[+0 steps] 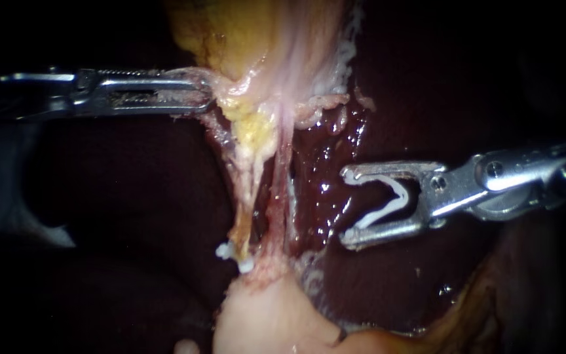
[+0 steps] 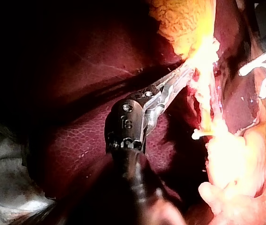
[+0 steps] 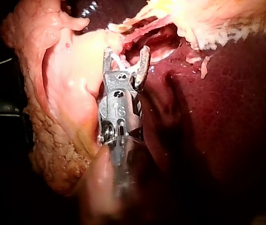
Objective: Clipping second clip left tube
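Two thin tubes run down the middle of the endoscope view: the yellowish left tube (image 1: 247,196) and the reddish right tube (image 1: 282,190). A white clip (image 1: 234,257) sits across the left tube's lower end, also seen as the clip (image 2: 199,135) in the left wrist view. My left instrument (image 1: 207,92) is shut on the yellowish tissue (image 1: 244,105) at the top of the tubes and holds it taut. My right instrument (image 1: 345,206) stands to the right of both tubes, apart from them. Its jaws are spread wide and hold an open white clip (image 1: 394,196) between them, mouth towards the tubes.
Wet dark red liver (image 1: 335,144) lies behind the tubes and under the right instrument. A pale lump of tissue (image 1: 263,314) sits below the tubes. Fatty yellow tissue (image 1: 230,33) hangs above. The right wrist view shows pale folded tissue (image 3: 62,93) beside the right instrument (image 3: 126,51).
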Robot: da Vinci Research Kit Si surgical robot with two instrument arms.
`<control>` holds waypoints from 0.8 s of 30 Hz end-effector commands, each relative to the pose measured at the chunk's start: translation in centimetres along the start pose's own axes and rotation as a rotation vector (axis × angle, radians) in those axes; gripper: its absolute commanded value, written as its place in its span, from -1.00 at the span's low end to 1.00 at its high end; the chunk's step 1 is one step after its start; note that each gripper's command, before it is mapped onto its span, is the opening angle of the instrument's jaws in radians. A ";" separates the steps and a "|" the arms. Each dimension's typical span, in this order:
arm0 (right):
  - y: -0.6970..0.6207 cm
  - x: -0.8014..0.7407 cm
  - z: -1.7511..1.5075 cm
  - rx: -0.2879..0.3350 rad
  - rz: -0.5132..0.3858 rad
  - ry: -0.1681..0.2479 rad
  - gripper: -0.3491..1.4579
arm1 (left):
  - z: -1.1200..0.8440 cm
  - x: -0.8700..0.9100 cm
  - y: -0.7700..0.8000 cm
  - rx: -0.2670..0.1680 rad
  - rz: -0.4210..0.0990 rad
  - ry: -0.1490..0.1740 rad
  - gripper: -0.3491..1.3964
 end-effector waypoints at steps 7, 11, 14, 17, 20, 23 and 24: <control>0.00 0.00 0.01 0.000 0.000 0.000 -0.06 | -0.19 0.07 -0.02 -0.013 -0.002 -0.007 -1.00; 0.00 0.00 0.01 0.000 0.000 0.000 -0.06 | -0.45 0.23 -0.01 0.000 -0.011 0.000 -1.00; 0.00 0.00 0.01 0.000 0.000 0.000 -0.06 | -0.63 0.34 0.03 0.001 -0.020 0.014 -1.00; 0.00 0.00 0.01 0.000 0.000 0.000 -0.06 | -0.83 0.41 0.07 0.005 -0.026 0.027 -1.00; -0.01 0.00 0.01 0.003 0.000 0.000 -0.06 | -1.00 0.48 0.11 0.007 -0.033 0.042 -1.00; -0.01 0.00 0.01 0.005 -0.001 0.001 -0.06 | -1.10 0.54 0.15 0.008 -0.040 0.050 -1.00; -0.01 0.01 0.02 0.005 -0.001 0.001 -0.06 | -1.12 0.56 0.16 0.007 -0.042 0.053 -1.00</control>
